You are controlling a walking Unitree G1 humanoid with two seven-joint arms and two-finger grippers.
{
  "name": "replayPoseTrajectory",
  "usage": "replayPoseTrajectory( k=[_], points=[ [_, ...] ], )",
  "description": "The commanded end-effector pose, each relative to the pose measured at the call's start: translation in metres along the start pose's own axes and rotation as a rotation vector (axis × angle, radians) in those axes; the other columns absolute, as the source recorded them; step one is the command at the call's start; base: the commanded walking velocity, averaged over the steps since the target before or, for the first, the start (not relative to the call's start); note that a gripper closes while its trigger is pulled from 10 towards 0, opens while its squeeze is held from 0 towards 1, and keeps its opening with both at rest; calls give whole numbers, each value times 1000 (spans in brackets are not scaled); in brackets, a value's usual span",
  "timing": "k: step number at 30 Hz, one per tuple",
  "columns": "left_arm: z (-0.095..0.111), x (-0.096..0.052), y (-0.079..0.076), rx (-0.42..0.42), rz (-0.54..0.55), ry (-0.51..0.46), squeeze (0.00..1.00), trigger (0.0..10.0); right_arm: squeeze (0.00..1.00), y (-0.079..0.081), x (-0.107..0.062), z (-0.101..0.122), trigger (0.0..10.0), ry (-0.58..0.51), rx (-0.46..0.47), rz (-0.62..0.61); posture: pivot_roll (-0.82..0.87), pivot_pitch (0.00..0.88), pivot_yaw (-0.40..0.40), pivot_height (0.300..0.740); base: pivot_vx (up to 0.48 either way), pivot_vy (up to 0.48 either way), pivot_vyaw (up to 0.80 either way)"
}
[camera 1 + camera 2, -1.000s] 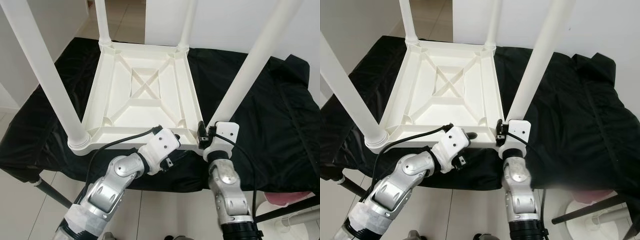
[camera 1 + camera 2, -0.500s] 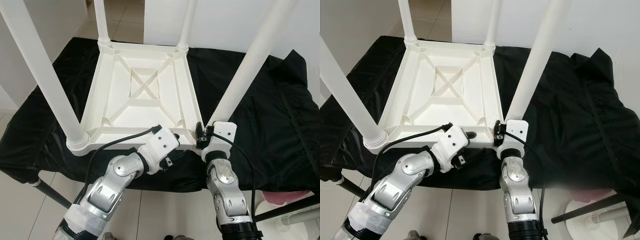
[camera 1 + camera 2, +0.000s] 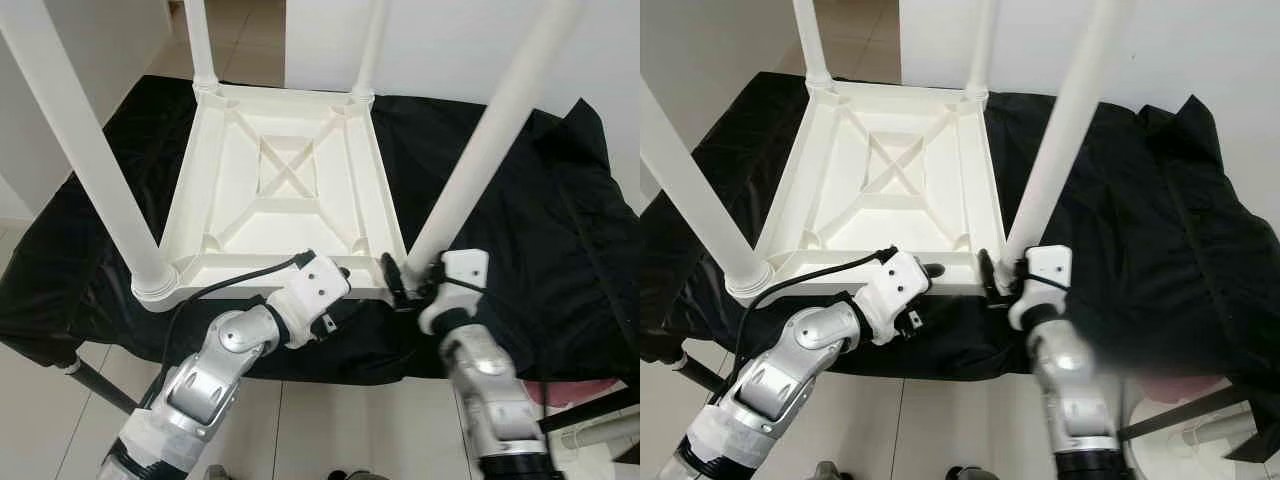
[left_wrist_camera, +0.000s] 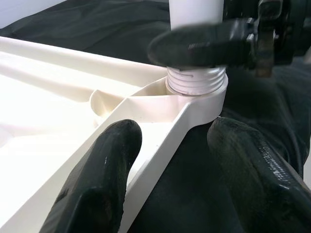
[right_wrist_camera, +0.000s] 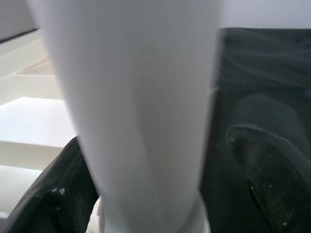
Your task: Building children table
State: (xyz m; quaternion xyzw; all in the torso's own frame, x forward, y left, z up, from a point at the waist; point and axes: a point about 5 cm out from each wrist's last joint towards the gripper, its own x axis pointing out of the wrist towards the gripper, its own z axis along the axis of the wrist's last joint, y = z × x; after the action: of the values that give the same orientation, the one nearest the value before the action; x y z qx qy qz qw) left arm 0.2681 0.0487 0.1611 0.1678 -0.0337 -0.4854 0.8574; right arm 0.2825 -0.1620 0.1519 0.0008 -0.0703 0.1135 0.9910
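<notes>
A white children's table (image 3: 275, 170) lies upside down on a black cloth (image 3: 530, 220), its legs pointing up. The near-right leg (image 3: 480, 150) stands in its corner socket, with the threaded end (image 4: 197, 80) partly showing. My right gripper (image 3: 405, 283) reaches in from the right and is open around that leg just above the thread; one finger (image 4: 204, 43) crosses in front of it. My left gripper (image 4: 170, 145) is open astride the table's front rim beside that corner: one finger (image 4: 114, 160) rests against the rim, the other (image 4: 248, 165) stays off it over the cloth.
The near-left leg (image 3: 90, 150) rises tall on my left, and two far legs (image 3: 200, 45) (image 3: 372, 45) stand at the back corners. The cloth-covered stand ends just before my arms, with a dark frame bar (image 3: 100, 385) and tiled floor below. Something pink (image 3: 590, 395) lies low right.
My right wrist has shifted a little to the right and turned slightly at the near-right leg. The left arm has held its place at the rim.
</notes>
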Motion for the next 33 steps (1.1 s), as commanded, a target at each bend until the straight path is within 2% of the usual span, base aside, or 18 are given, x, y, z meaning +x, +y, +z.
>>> replayPoseTrajectory(
  k=[1,5,10,12,18,19,21,22,23,24,33],
  points=[
    [1,2,-3,11,-15,-9,0,10000,0,-1,1,1,10000,-8,-2,40,-12,115,-51,740,0,0,0],
    [3,4,-5,18,-27,-13,0,10000,0,-11,8,5,10000,-9,-48,115,-6,115,-50,740,0,0,0],
    [4,5,-4,19,-28,-16,0,10000,0,-11,12,4,10000,2,-74,214,-7,113,-47,740,0,0,0],
    [4,6,-4,28,-26,-18,0,10000,0,-9,15,2,10000,14,-102,288,-6,112,-46,740,0,0,0],
    [7,8,-5,39,-33,-28,0,10000,0,-10,21,-2,10000,37,-139,367,-1,103,-40,740,0,0,0],
    [7,8,-5,42,-36,-28,0,10000,0,-12,23,-4,9137,41,-149,374,-2,102,-38,740,0,0,0],
    [7,8,-6,44,-38,-27,0,10000,0,-12,24,-4,9137,45,-156,379,-2,102,-38,740,0,0,0],
    [6,8,-6,45,-38,-27,0,10000,0,-13,24,-5,6431,45,-159,380,-2,102,-38,740,0,0,0],
    [7,9,-6,46,-39,-27,0,10000,0,-14,24,-6,2588,52,-163,393,-3,97,-34,740,0,0,0],
    [7,10,-5,47,-40,-29,0,10000,0,-16,24,-7,0,63,-174,401,-2,96,-36,740,0,0,0],
    [7,10,-3,51,-34,-32,0,10000,0,-22,21,-14,0,90,-178,411,2,95,-45,740,0,0,0]
  ],
)
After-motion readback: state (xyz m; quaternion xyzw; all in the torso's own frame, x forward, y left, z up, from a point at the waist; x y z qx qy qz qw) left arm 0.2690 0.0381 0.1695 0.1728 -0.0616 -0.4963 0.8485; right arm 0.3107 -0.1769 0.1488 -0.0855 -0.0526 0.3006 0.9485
